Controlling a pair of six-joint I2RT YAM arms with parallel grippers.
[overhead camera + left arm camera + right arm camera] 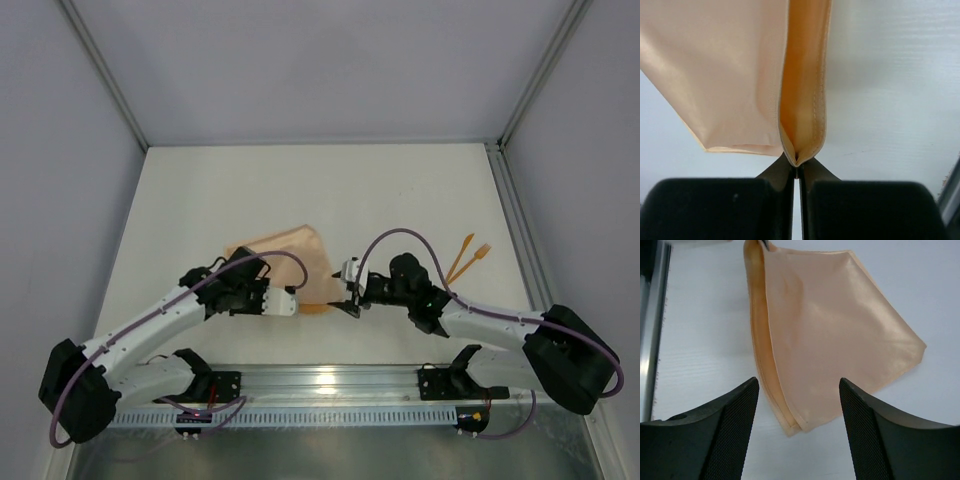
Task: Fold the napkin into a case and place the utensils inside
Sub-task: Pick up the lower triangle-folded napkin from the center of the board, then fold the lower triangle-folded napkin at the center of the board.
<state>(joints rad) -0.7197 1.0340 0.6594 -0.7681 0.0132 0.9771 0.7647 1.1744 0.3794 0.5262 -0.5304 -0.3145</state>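
The left gripper (pixel 796 172) is closed tight on the folded edge of the napkin (pixel 715 75), which lies near the middle of the table (pixel 250 190), toward its near edge. The fold runs straight away from this gripper. The right gripper (pixel 799 390) is partly open and empty, the napkin's corner just ahead of it. The utensils (pixel 465 258) lie by the right edge, nearer the right arm.
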